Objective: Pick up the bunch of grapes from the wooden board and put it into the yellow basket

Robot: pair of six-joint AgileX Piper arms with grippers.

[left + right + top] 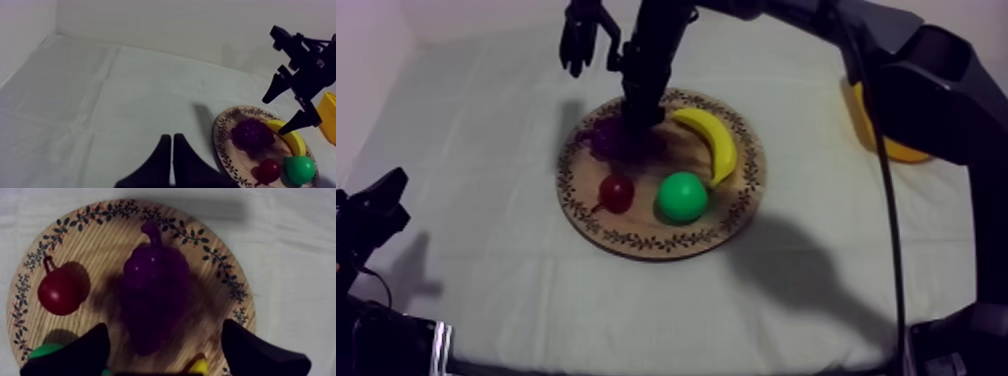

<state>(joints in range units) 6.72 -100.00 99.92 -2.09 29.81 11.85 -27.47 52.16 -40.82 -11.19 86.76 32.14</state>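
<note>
Reaching in from the 1 o'clock side of the top view, my right arm drops onto the round wooden board [636, 241] in the middle of the table [486, 290], and the right claw [636, 124] sits right at the bunch of grapes [604, 140], which lies on the board at 10 o'clock. A banana [716, 142] curves along the board at 2 o'clock, a small red fruit [616, 192] lies at 8 o'clock and a round green fruit [682, 196] at 5 o'clock. The yellow basket [896, 152] stands off the board toward 3 o'clock, partly behind the arm. The left claw [376, 210] rests low at 9 o'clock, well apart from the board. From the left wrist, the left claw [172, 160] is pressed together into a narrow wedge over bare cloth; beyond it the board [220, 136] carries the grapes [252, 134], banana [295, 141], red fruit [268, 170] and green fruit [299, 169], with the right claw [287, 107] just above them and the basket [327, 117] past the board. From the right wrist, the right claw [165, 353] is spread wide, one finger at each side of the grapes [155, 283], not pinching them; the bunch lies on the board [120, 210] with the red fruit [60, 290] beside it.
</note>
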